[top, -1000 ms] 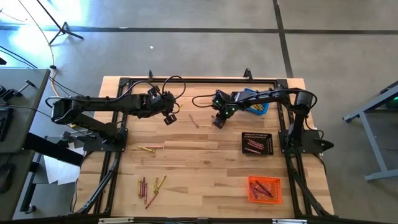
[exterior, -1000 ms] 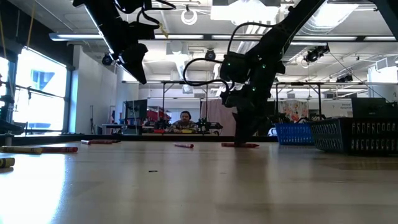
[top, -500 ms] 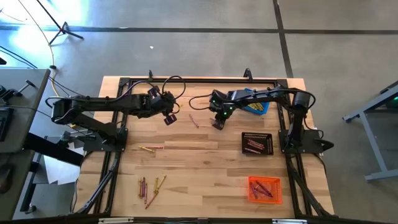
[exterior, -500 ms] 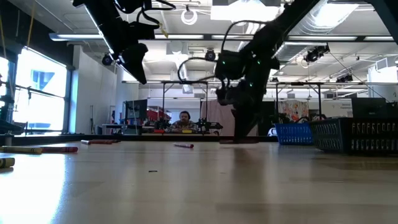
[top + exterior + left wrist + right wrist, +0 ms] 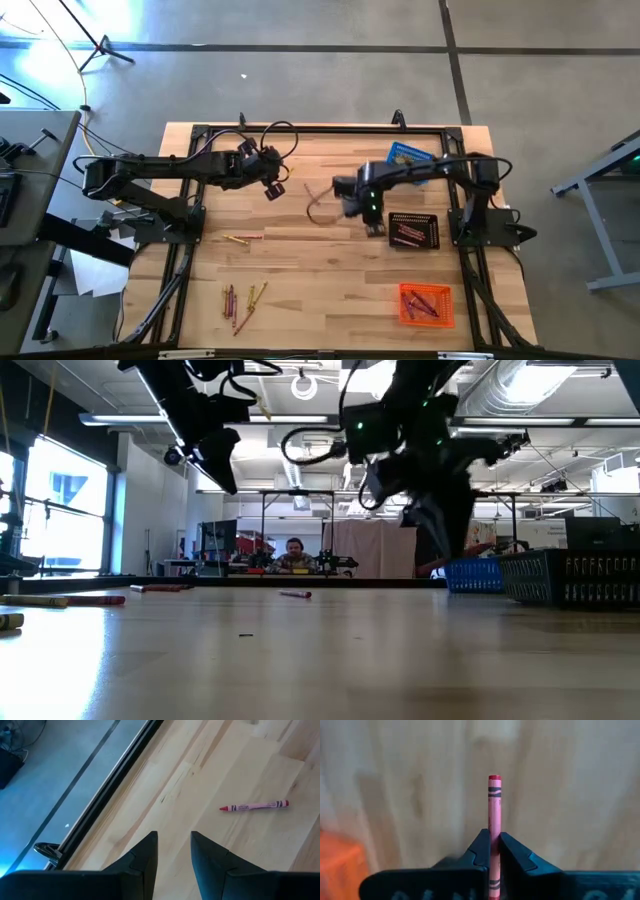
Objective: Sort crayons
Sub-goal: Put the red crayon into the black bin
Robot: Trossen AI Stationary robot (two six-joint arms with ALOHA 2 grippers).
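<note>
I have the right gripper clamped on a thin pink wax crayon above the wooden table, while the left gripper hangs with fingers parted.

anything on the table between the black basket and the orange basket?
Nothing: in the high view the wood between the black basket and the orange basket is bare. The right gripper, shut on a red crayon, is beside the black basket, not in that stretch.
</note>
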